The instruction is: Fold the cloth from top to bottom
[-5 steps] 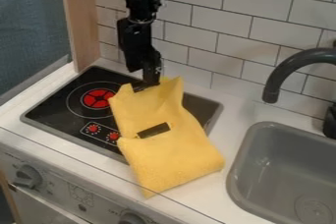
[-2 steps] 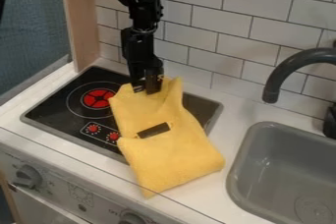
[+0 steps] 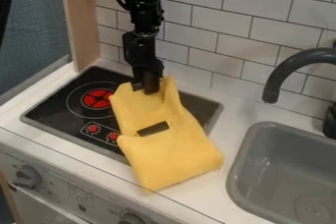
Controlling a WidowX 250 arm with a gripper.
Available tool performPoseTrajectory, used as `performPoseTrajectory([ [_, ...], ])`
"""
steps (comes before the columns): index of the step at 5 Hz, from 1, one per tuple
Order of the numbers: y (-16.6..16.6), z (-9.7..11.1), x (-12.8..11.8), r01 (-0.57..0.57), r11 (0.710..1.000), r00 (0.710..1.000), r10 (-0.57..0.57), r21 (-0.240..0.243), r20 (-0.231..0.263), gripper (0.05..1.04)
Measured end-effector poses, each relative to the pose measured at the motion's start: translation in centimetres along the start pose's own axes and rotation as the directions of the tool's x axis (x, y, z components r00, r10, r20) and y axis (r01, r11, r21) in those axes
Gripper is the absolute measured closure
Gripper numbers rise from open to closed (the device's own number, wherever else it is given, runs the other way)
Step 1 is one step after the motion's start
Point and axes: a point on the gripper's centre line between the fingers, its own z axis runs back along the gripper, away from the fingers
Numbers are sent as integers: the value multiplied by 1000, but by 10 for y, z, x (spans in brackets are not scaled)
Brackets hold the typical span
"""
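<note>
The black gripper (image 3: 147,88) hangs from the upper left over the stove, shut on the top edge of the yellow cloth (image 3: 174,154). The cloth lies at a slant, its upper part over the right side of the black stove top and its lower part on the white counter. A dark rectangular patch (image 3: 153,128) shows near its middle. Folds stand up at the cloth's top corners, to either side of the gripper.
The stove top (image 3: 62,101) has a red burner pattern left of the cloth. To the right are a grey sink (image 3: 244,169) and a dark faucet (image 3: 270,88). A tiled wall (image 3: 223,46) rises behind; a wooden panel (image 3: 84,21) stands at the left.
The gripper has come down onto the cloth's top edge and shut. The cloth's top right fold has shifted left, and its bottom corner has moved slightly up.
</note>
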Motion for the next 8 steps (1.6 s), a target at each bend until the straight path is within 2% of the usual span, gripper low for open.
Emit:
performPoseTrajectory([
  [1,1,0,-1,2,1000,1000,-2,2,-8,878],
  [2,2,0,0,3,1000,1000,-3,6,-17,994],
  [3,-2,1,4,-9,1000,1000,9,9,-20,1025],
  [5,-40,14,38,-83,996,996,83,-31,-13,1028],
  [6,-45,30,39,-63,996,998,62,-69,-22,1028],
  [7,-45,55,34,-59,994,996,53,-96,-69,1028],
  [8,-26,70,33,-58,994,995,51,-87,-88,1028],
])
